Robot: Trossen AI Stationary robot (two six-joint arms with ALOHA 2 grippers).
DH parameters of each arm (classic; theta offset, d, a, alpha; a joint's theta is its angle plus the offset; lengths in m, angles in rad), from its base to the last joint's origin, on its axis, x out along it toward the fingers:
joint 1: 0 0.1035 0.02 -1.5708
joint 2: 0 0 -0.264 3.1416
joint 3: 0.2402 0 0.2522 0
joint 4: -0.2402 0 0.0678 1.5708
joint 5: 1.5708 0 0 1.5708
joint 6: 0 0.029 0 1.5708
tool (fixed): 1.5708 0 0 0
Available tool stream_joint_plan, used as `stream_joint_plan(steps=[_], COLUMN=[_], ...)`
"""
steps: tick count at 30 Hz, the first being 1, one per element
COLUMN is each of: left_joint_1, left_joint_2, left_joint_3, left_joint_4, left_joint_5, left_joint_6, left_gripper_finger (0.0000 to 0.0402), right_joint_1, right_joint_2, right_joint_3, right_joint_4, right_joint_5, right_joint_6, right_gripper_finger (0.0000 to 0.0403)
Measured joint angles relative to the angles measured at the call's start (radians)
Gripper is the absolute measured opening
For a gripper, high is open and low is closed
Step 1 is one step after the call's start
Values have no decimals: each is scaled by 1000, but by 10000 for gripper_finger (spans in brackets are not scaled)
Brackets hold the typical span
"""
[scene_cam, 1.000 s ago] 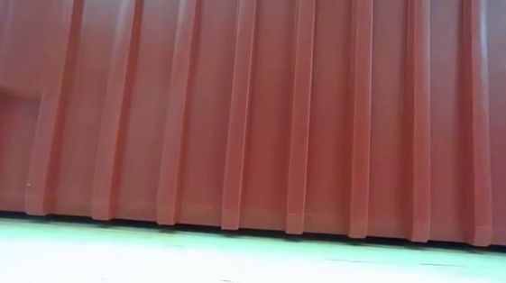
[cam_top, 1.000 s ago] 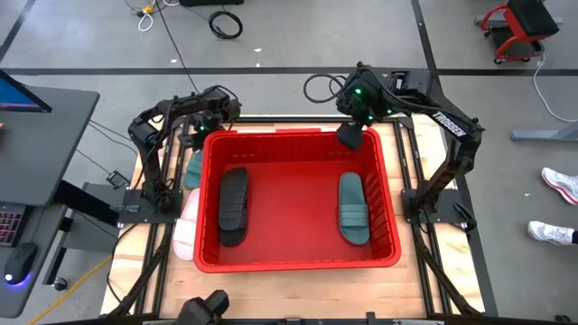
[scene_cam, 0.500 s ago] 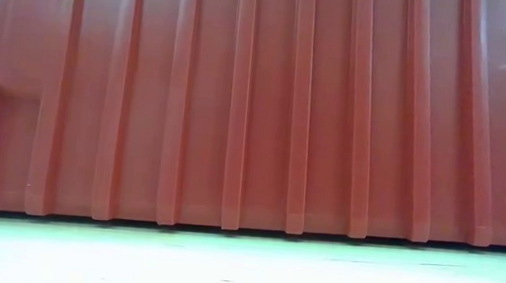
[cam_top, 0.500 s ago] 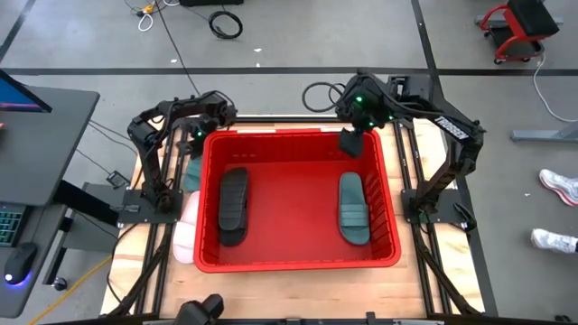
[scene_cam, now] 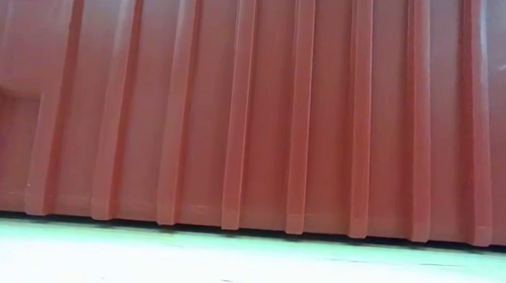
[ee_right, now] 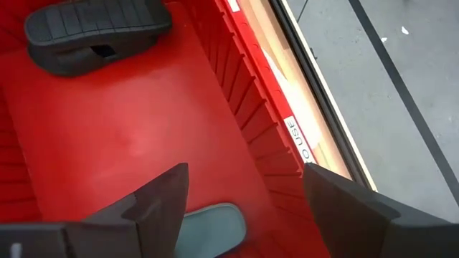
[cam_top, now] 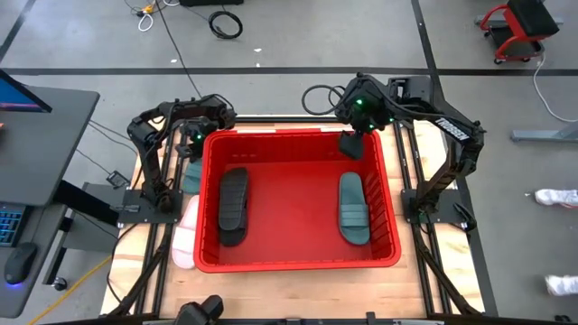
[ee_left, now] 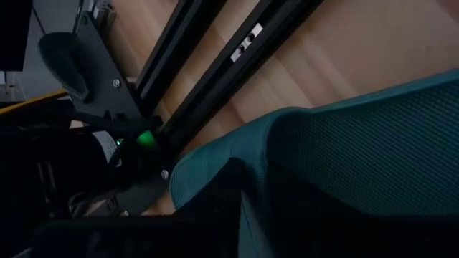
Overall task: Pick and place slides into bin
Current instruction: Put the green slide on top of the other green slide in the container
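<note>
A: left hand point(cam_top: 191, 137) — state?
B: down on the surface point(cam_top: 149, 262) outside the bin's point(cam_top: 298, 264) left wall, at the far corner; wrist view has a teal slide point(ee_left: 358, 150) right under it, filling the frame; fingers look clamped on its edge.
A: right hand point(cam_top: 350, 143)?
B: hovering over the bin's far right corner; fingers point(ee_right: 154, 197) spread wide, nothing between them; a second teal slide point(cam_top: 353, 208) lies in the bin just below and ahead of it, a black slide point(cam_top: 233, 205) across the bin floor, well away from it.
A: anything left outside?
B: a pale pink one point(cam_top: 185, 233) on the surface, nearer the front than the left hand, hard against the bin's left wall.
A: risks?
B: my read: grip is on the slide's rim only, rubber flexes, so it could peel out on the lift; slide also sits tight beside the bin wall, so a low carry could snag the toe on the rim and drop it back outside; frame rail is close by the left hand too, possible knock; right hand parked over the bin could crowd the drop path.
</note>
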Motion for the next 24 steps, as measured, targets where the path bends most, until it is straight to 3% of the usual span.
stream_joint_plan(steps=[4,11,19,24], left_joint_1=[0,11,-40,-110], left_joint_2=[0,-23,-157,-195], left_joint_3=[0,9,148,259], left_joint_4=[-19,-100,-123,-124], left_joint_5=[-26,-109,-356,-496], left_joint_6=[-20,-1,0,89], left_gripper_finger=[14,23,14,12], right_joint_1=[0,-14,-80,-99], right_joint_2=[-13,-99,-163,-165], right_joint_3=[0,0,0,0], right_joint_4=[0,0,0,0], right_joint_5=[2,32,32,34], right_joint_6=[15,38,29,28], right_gripper_finger=[281,281,281,281])
